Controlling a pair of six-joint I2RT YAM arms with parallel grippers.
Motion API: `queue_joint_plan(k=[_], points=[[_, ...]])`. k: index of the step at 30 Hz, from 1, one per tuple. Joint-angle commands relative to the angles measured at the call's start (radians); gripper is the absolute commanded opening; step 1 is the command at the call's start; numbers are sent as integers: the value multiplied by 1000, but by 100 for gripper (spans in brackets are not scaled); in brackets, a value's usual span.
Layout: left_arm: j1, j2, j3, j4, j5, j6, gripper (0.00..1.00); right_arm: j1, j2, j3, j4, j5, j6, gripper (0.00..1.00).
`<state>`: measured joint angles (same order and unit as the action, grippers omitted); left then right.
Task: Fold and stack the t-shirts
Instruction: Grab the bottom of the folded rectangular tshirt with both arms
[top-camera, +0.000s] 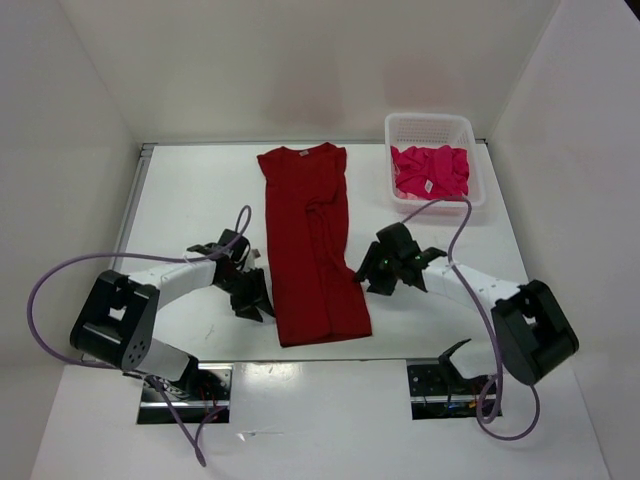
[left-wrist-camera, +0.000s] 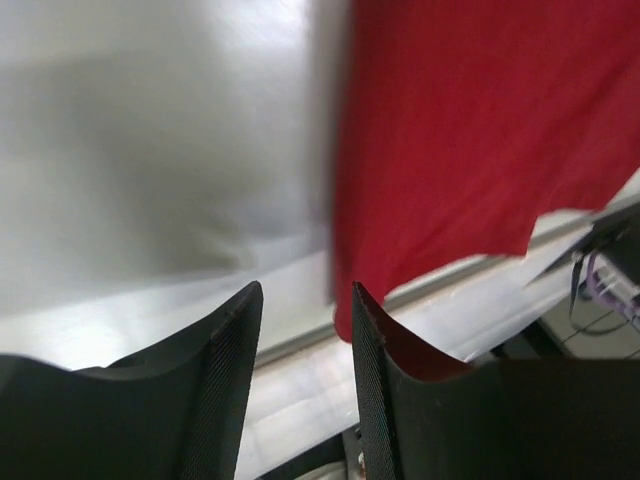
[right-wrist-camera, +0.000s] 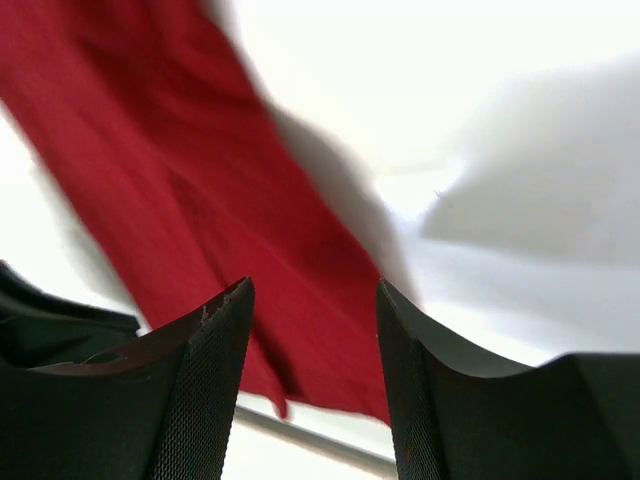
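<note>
A dark red t-shirt (top-camera: 310, 250) lies flat in the middle of the table, folded into a long narrow strip with its collar toward the back. My left gripper (top-camera: 255, 300) hovers just off its lower left edge, open, with only bare table between the fingers (left-wrist-camera: 305, 290); the red t-shirt's hem corner (left-wrist-camera: 480, 130) sits beside the right finger. My right gripper (top-camera: 375, 272) is at the shirt's right edge, open, and holds nothing (right-wrist-camera: 315, 285); red cloth (right-wrist-camera: 170, 170) shows beyond the jaws. A bright magenta-pink t-shirt (top-camera: 430, 172) lies crumpled in the basket.
The white lattice basket (top-camera: 430, 120) stands at the back right of the table. White walls close in the left, back and right sides. Purple cables (top-camera: 60, 275) loop off both arms, and the arm bases sit at the near edge.
</note>
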<state>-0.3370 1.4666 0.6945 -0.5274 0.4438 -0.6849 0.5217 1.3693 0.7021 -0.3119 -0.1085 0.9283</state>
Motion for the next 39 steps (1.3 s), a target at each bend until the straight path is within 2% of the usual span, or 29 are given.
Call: queue_joint_plan(k=[1, 7, 10, 15, 18, 20, 22, 23, 25, 26, 28, 32, 35, 39], points=[[-60, -46, -12, -10, 35, -47, 48, 38, -81, -111, -41, 0, 114, 58], [-117, -25, -46, 56, 84, -79, 52, 95, -203, -220, -64, 0, 205, 58], [-152, 3, -46, 56, 84, -79, 52, 122, -257, -282, -64, -25, 237, 53], [-192, 31, -79, 85, 104, -97, 43, 153, -328, -348, -64, -46, 282, 47], [-233, 53, -67, 96, 104, -120, 40, 162, -349, -368, -64, -57, 300, 38], [-266, 69, -56, 106, 104, -133, 36, 162, -349, -368, -53, -57, 300, 27], [-278, 84, -47, 116, 104, -133, 23, 175, -323, -368, -30, -57, 300, 21], [-278, 93, -47, 116, 104, -133, 18, 188, -313, -368, -30, -57, 300, 12], [-278, 93, -47, 116, 104, -142, 7, 230, -293, -340, -21, -57, 310, 5], [-278, 81, -47, 97, 104, -142, 4, 253, -292, -319, -33, -57, 322, 0], [-278, 42, -47, 54, 104, -133, 0, 326, -292, -284, -64, -48, 354, 0], [-278, -54, -47, -41, 117, -111, 0, 440, -360, -233, -168, -68, 394, 0], [-278, -158, -26, -144, 127, -111, 0, 454, -444, -188, -277, -82, 408, 0], [-205, -307, 2, -270, 127, -122, 0, 454, -467, -109, -366, -82, 388, 0]])
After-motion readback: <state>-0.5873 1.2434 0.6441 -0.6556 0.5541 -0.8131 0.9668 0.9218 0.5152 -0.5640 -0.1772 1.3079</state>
